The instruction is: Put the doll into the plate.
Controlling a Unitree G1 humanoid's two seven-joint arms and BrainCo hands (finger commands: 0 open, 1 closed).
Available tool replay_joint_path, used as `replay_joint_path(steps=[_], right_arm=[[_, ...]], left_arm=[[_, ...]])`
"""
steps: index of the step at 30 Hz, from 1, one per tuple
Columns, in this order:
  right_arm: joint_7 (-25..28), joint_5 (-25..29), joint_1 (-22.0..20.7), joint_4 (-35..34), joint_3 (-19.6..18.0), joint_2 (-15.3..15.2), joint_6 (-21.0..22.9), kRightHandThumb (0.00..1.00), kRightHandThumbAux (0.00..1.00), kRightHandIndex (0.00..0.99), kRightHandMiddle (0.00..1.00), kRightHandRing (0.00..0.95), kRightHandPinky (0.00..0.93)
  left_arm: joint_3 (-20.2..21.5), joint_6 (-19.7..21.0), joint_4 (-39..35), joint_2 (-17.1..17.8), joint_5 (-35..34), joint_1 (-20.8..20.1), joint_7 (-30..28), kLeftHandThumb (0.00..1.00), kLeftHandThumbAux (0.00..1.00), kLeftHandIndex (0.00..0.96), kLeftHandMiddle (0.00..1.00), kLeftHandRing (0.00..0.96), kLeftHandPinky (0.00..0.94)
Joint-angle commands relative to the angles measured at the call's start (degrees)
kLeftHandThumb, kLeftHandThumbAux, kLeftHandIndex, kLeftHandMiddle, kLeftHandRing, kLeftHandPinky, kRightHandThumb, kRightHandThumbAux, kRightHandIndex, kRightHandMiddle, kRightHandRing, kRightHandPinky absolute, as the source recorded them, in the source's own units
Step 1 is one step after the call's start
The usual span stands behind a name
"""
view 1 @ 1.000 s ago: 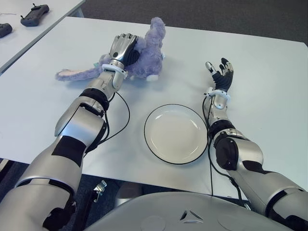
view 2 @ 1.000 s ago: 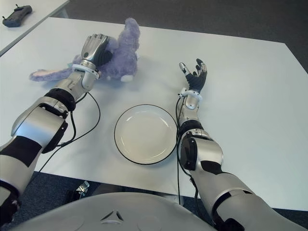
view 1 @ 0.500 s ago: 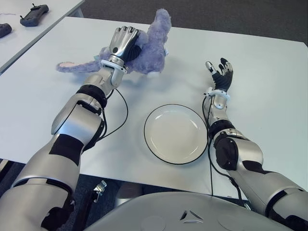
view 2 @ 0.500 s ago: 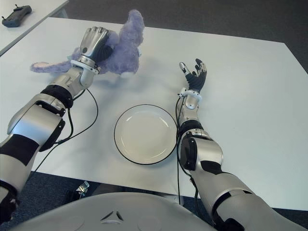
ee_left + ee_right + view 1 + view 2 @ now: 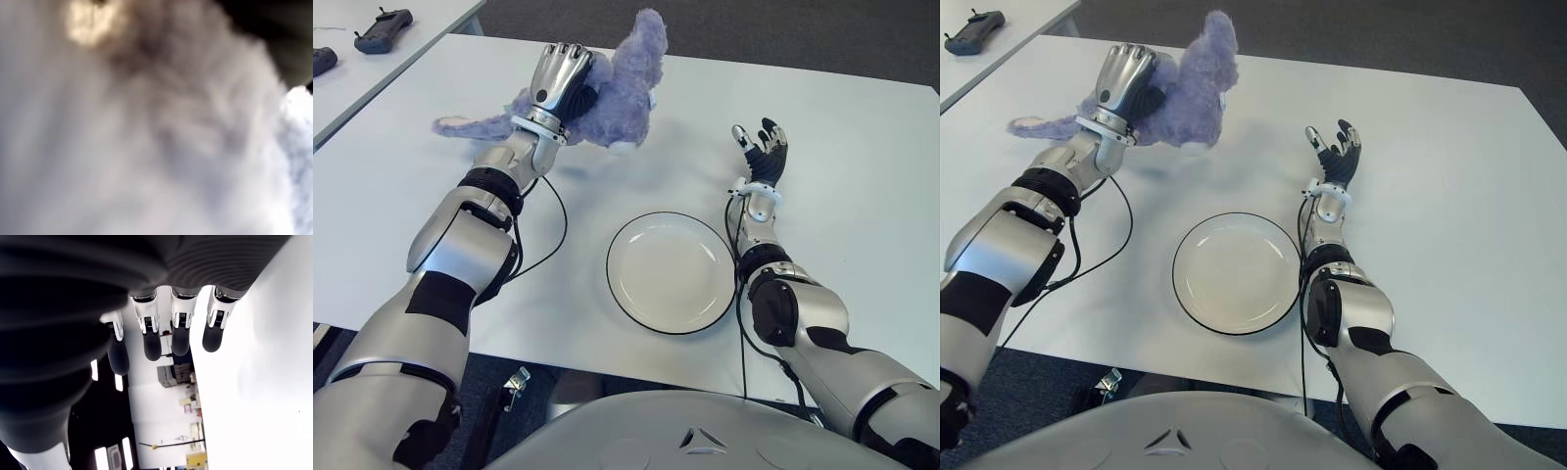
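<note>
Left hand (image 5: 560, 80) gripping doll (image 5: 617, 83), seemingly lifted, plate (image 5: 672, 271) unobstructed

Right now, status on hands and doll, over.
Left hand shut on doll, held above the table's far side. Right hand open, idle right of plate. Plate empty, path clear.

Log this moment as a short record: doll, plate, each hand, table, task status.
doll: purple plush doll, gripped and lifted off the table, long limb trailing toward the robot's left
plate: white plate with dark rim, empty, near the front edge between the arms
left hand: left hand closed on the doll, at the far left of the table
right hand: right hand open, holding nothing, beyond the plate on its right
table: white table
status: doll not yet in plate
</note>
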Motion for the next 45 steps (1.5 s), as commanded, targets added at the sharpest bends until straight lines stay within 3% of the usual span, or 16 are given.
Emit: replay_joint_path(steps=[1, 9, 21, 32, 45], right_arm=[[-0.56, 1.24, 16.41, 9.33, -1.29, 4.39, 7.91, 0.025, 0.770, 0.211, 0.140, 0.094, 0.102], [-0.65, 1.20, 16.33, 9.35, -1.23, 4.42, 8.22, 0.028, 0.771, 0.215, 0.136, 0.088, 0.098], [-1.00, 1.09, 16.22, 9.37, -1.02, 4.50, 8.25, 0.015, 0.776, 0.213, 0.137, 0.091, 0.104], [-1.13, 0.65, 16.12, 9.43, -0.66, 4.44, 8.47, 0.008, 0.772, 0.215, 0.141, 0.093, 0.097], [-1.52, 0.46, 15.96, 9.49, -0.55, 4.42, 8.72, 0.015, 0.788, 0.224, 0.143, 0.093, 0.094]], left_arm=[[-1.88, -1.99, -2.10, 1.66, 3.34, -2.70, 5.14, 0.933, 0.600, 0.789, 0.846, 0.852, 0.830], [-2.56, -3.26, -3.37, 2.80, 5.19, -3.44, 8.34, 0.927, 0.600, 0.783, 0.838, 0.848, 0.811], [-2.16, -6.40, -6.87, 5.21, 5.20, -2.71, 7.66, 0.926, 0.595, 0.769, 0.819, 0.833, 0.808], [-2.12, -11.81, -15.81, 7.17, 5.28, 0.22, 4.58, 0.922, 0.638, 0.779, 0.846, 0.843, 0.856], [-0.94, -12.61, -24.04, 10.52, 6.12, 2.12, 4.27, 0.911, 0.655, 0.765, 0.846, 0.847, 0.865]])
